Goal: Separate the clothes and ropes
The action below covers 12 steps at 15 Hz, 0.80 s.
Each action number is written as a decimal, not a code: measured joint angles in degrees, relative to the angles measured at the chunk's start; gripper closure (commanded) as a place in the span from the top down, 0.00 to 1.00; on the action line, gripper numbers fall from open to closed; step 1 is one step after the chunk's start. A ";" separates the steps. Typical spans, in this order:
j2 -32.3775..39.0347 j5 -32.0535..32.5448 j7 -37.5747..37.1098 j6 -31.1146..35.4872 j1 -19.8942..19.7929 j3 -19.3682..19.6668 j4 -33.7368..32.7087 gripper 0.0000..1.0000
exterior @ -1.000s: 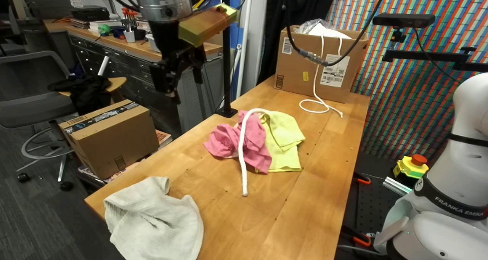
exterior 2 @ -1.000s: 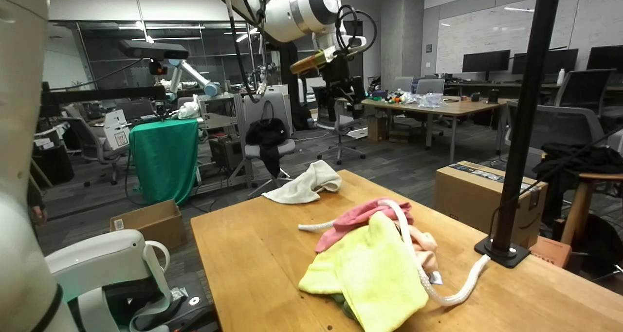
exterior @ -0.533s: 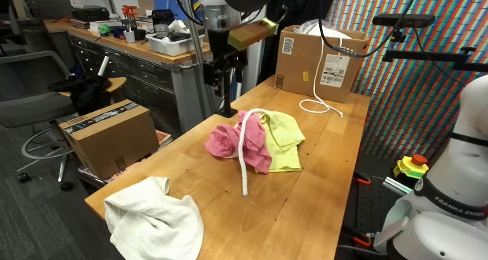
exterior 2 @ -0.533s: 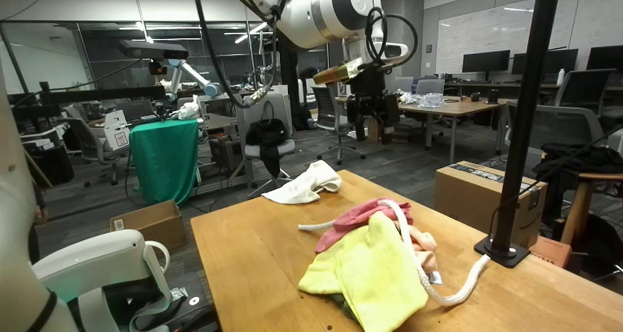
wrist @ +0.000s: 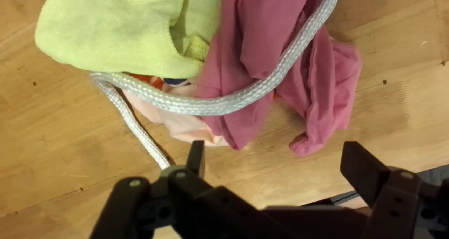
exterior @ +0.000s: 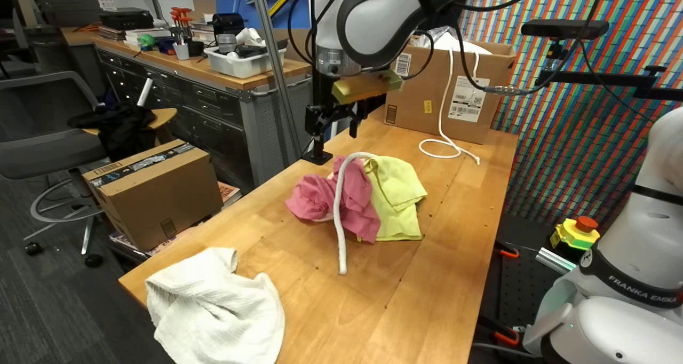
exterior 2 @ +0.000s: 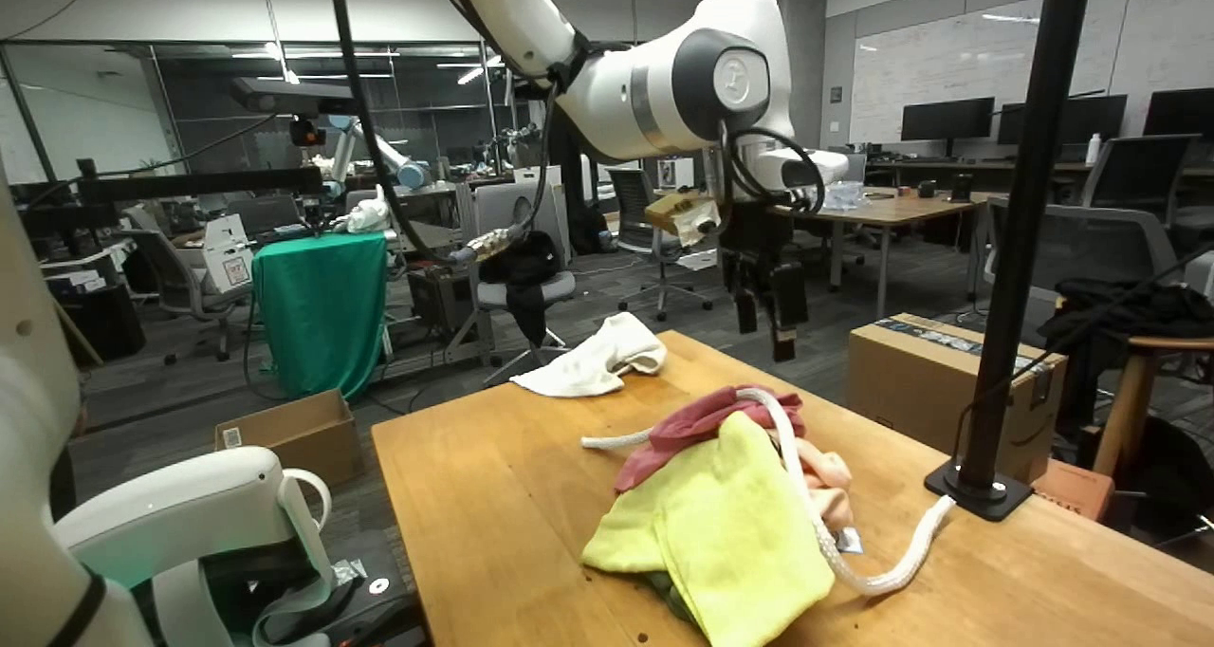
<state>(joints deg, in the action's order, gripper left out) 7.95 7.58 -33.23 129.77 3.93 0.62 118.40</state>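
A pink cloth (exterior: 309, 196) and a yellow-green cloth (exterior 2: 711, 533) lie heaped together on the table, with a pale pink piece (wrist: 182, 125) partly beneath them. Orange-red and dark patches peek out between them in the wrist view. One thick white rope (wrist: 217, 106) curves loosely over this pile, its ends resting on the wood. Apart from the heap, a white cloth (exterior: 219, 310) lies at the table's end. My gripper (wrist: 273, 146) hangs above the table beside the pile, fingers wide apart and nothing between them; both exterior views show it raised clear of the fabric.
A cardboard box (exterior: 411, 97) stands at the table's far end, a thinner white cord (exterior: 442, 124) hanging down its front onto the wood. A black post (exterior 2: 1005, 343) rises from the table edge close to the pile. Another box (exterior: 160, 198) sits lower, beyond that edge.
My gripper has swung across from over the white cloth's side towards the pink and yellow-green pile and come lower, staying open. Cloths and rope have not moved.
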 measured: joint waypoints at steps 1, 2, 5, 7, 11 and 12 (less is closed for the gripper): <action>0.19 0.06 -1.65 1.33 -0.17 0.45 0.83 1.00; 0.40 0.11 -3.18 2.54 -0.32 0.96 1.57 1.00; 0.97 0.44 -7.38 5.16 -0.74 2.49 3.06 1.00; 1.07 0.47 -9.78 6.33 -0.96 3.28 3.82 1.00; 1.22 0.47 -13.92 7.90 -1.26 4.18 4.93 1.00; 1.28 0.47 -14.78 8.11 -1.31 4.26 5.20 1.00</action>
<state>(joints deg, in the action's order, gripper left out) 9.23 8.05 -48.01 137.88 2.62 4.87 123.60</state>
